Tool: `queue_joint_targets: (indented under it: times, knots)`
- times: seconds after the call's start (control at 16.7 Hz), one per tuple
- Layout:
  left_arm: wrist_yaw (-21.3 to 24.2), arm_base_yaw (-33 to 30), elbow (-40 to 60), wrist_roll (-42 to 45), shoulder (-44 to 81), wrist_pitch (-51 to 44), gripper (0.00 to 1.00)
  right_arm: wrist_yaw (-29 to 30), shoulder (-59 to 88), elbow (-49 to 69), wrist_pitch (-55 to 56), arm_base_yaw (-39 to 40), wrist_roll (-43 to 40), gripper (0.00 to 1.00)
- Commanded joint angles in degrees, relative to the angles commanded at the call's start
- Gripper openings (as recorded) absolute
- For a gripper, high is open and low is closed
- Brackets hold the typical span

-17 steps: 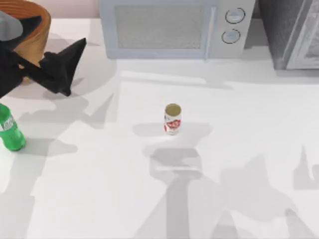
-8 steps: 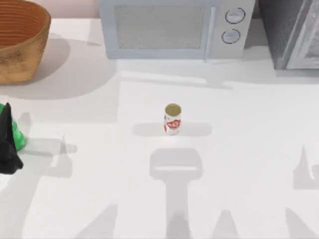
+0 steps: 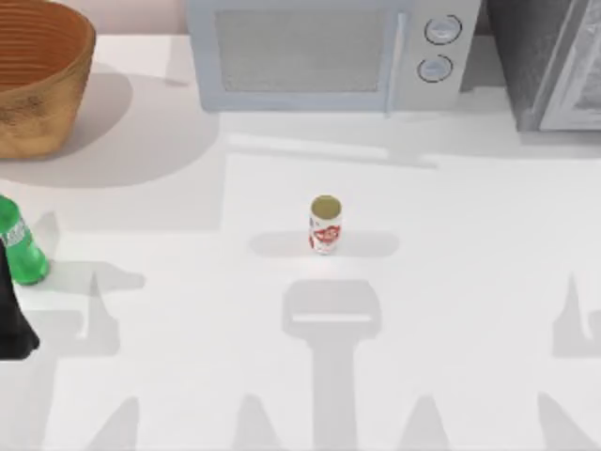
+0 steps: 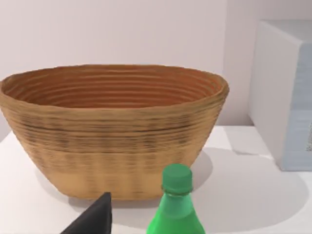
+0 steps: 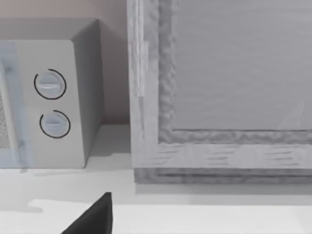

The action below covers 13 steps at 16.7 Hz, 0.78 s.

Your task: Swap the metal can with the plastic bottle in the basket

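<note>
The plastic bottle (image 3: 21, 244) is standing upright on the table (image 3: 451, 282) at the far L edge, ~9 o'clock from center, out of the basket (image 3: 38, 89), which is sitting at ~10 o'clock in the back-L corner; the metal can (image 3: 325, 225) is standing upright mid-table, well apart from both. L gripper (image 3: 13, 324) is sitting just at 6 o'clock of the bottle, not touching it, w/ one dark fingertip (image 4: 92, 219) showing in the L wrist view beside the bottle's green cap (image 4: 176, 179); can't tell if its fingers are spread or pressed together. R wrist view is facing the microwave (image 5: 48, 102) and a grey cabinet (image 5: 224, 87) w/ one dark fingertip (image 5: 92, 217) low in frame; can't tell that pincer's state either.
</note>
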Motion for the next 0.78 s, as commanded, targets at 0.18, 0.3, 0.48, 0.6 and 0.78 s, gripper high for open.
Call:
queue_joint_targets:
  times: [0.18, 0.3, 0.48, 0.6, 0.78]
  knots:
    - [0.1, -0.1, 0.2, 0.0, 0.2, 0.1, 1.00, 0.0, 0.0, 0.0, 0.0, 0.0, 0.0, 1.00]
    - [0.0, 0.0, 0.0, 0.0, 0.8, 0.4, 1.00, 0.0, 0.0, 0.0, 0.0, 0.0, 0.0, 1.00]
    - [-0.1, 0.8, -0.8, -0.1, 5.7, 3.5, 1.00, 0.0, 0.0, 0.0, 0.0, 0.0, 0.0, 1.00]
    - [0.2, 1.4, -1.2, 0.0, 11.2, 7.8, 1.00, 0.0, 0.0, 0.0, 0.0, 0.0, 0.0, 1.00]
    - [1.0, 2.2, -1.3, 0.2, 21.9, 17.4, 1.00, 0.0, 0.0, 0.0, 0.0, 0.0, 0.0, 1.00]
